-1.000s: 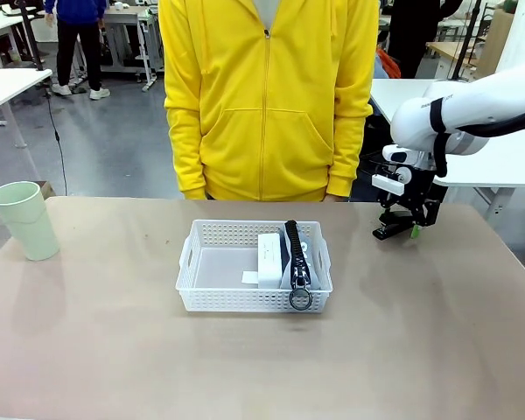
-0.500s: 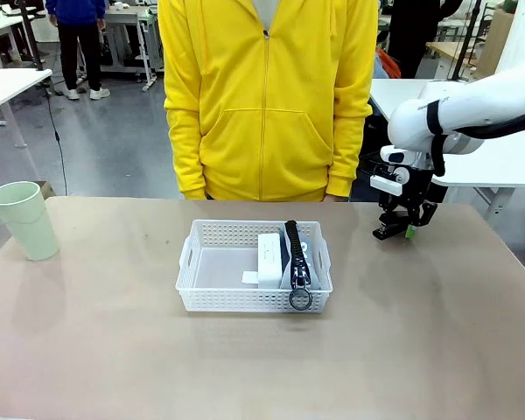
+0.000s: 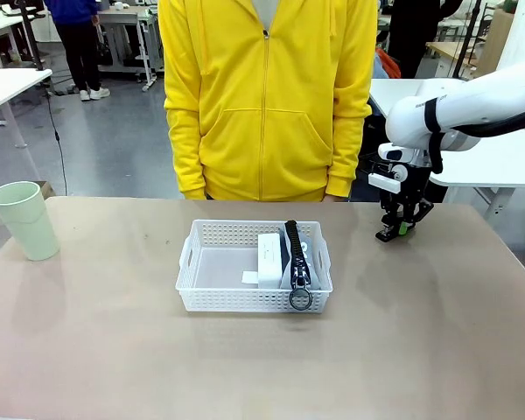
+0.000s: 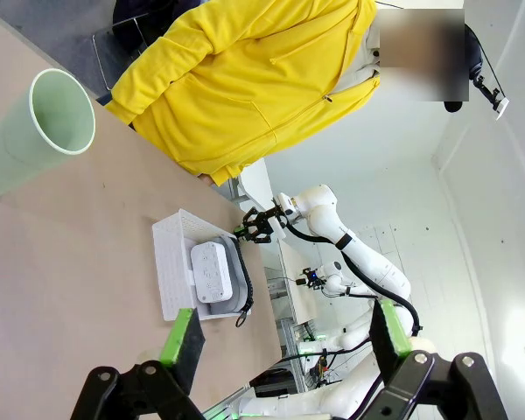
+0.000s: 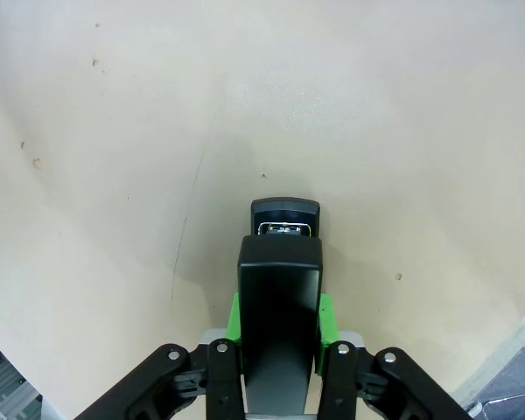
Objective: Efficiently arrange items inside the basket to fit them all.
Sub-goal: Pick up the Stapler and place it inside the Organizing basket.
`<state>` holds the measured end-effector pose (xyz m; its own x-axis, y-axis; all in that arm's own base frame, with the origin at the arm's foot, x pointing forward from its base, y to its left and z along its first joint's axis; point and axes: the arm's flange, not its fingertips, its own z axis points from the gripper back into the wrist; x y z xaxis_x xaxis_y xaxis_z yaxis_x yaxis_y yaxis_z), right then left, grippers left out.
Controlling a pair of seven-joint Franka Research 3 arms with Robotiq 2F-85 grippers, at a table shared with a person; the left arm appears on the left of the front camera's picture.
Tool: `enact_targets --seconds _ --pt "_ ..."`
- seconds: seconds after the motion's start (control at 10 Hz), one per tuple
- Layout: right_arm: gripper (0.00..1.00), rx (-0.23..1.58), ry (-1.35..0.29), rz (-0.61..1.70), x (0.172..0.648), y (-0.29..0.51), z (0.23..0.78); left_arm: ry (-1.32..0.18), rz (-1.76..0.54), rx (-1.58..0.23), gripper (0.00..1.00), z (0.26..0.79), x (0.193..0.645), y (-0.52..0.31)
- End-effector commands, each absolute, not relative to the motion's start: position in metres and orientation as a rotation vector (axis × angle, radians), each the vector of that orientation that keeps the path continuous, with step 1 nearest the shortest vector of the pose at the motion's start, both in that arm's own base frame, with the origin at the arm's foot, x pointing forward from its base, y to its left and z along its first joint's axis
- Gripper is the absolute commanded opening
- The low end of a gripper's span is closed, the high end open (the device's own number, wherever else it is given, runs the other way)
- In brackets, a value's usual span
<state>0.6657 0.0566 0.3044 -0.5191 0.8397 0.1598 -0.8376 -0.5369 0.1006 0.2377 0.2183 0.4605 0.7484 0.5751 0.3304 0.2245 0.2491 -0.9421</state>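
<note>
The small black stapler (image 5: 280, 280) is clamped in the right gripper (image 3: 395, 227) at the frame's right, well apart from the basket (image 3: 236, 300) (centre). If carried low, the rim could be struck. The left gripper (image 4: 284, 341) is spread, empty.

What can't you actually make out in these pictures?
Stapler: rear end, right wrist view, hidden between the right jaws.
Pouch: lower body, front view, behind the basket wall.
Cup: base, left wrist view, cut off by the picture's left edge.
</note>
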Motion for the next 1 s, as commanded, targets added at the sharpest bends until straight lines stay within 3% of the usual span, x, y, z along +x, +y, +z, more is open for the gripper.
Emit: enact_targets --seconds 0.0,0.4,0.6,0.9 --pt "0.0 0.22 0.083 2.118 0.67 0.059 0.3 -0.762 0.258 -1.346 1.0 0.463 0.239 0.218" --pt "0.0 0.302 -0.012 2.099 0.654 0.056 0.32 -0.762 0.258 -1.346 1.0 0.463 0.239 0.218" --pt "0.0 0.372 -0.227 1.821 0.632 0.062 0.356 -0.762 0.258 -1.346 1.0 0.463 0.239 0.218" --pt "0.0 0.368 -0.199 1.527 0.568 0.083 0.384 -0.762 0.258 -1.346 1.0 0.463 0.239 0.218"
